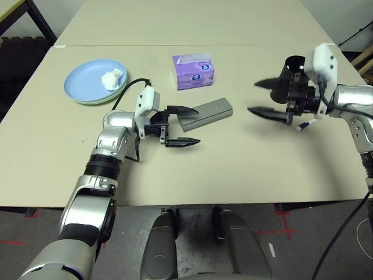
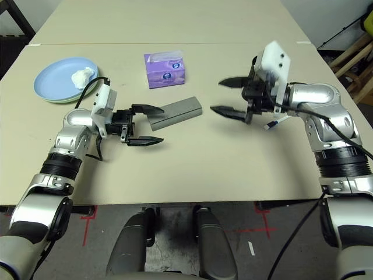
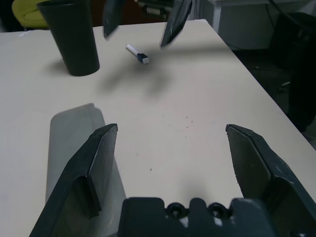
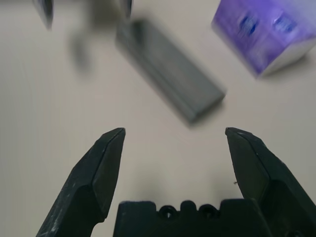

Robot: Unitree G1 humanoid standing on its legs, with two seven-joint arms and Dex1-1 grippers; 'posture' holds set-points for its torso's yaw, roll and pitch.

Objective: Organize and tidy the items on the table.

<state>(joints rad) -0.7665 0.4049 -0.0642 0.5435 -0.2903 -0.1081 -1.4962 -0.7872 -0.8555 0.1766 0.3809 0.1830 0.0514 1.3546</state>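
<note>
Left eye view has both claws spread wide and holding nothing: the left claw point(image 1: 183, 125) sits right at the near end of the grey glasses case point(image 1: 206, 114) mid-bench, the right claw point(image 1: 269, 98) hangs above the bench point(image 1: 233, 169) in front of the black cup point(image 1: 289, 73). Plates point(image 1: 87, 81) with the tissue point(image 1: 112, 78) are already stacked, tissue box point(image 1: 193, 71) behind. Looks like the marker is next; the right claw needs to go down to it and close.

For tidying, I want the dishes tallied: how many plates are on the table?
2: a light blue plate stacked on a pale green plate, at the table's far left; more could be hidden beneath.
</note>
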